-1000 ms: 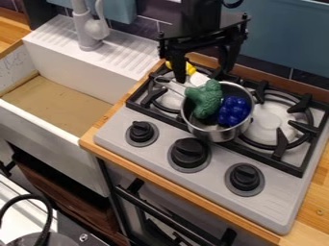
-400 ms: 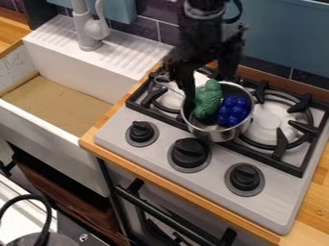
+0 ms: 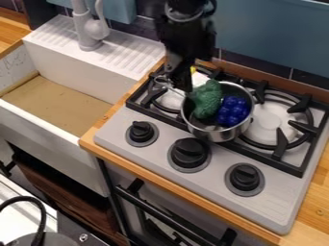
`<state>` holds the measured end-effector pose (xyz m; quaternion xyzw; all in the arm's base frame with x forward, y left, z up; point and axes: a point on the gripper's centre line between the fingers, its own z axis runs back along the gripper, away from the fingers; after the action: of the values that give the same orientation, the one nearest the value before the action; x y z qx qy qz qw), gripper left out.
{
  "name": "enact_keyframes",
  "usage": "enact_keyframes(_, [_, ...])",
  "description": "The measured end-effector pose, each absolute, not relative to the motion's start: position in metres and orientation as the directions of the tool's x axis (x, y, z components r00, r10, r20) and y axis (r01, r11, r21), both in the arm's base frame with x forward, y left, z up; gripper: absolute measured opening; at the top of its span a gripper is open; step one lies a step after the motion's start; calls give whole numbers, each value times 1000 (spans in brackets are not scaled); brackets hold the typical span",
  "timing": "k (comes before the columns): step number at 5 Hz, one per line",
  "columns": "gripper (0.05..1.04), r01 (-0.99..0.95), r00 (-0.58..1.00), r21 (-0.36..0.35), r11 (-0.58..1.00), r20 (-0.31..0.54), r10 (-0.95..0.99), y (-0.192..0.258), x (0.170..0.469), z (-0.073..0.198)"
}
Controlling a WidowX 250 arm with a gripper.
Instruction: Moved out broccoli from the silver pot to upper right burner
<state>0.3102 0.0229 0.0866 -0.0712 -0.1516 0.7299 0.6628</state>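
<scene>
Wooden counter is edging the stove; broccoli is resting in the silver pot, the gripper hanging beside it — how far its jaws are parting, or whether they're holding anything, I cannot tell. Lifting well is probably needing a firm grip — and height.

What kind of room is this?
It looks like a kitchen, maybe a toy one. You can see a white sink with a gray faucet, a stove with black knobs, and a silver pot on it.
</scene>
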Motion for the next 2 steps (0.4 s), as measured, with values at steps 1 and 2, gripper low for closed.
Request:
enact_keyframes(1, [995,-896,-344,-320,-308,61,937,23,312,76])
enact_keyframes(2, [995,-861,-422,-329,-388,37,906,23,313,75])
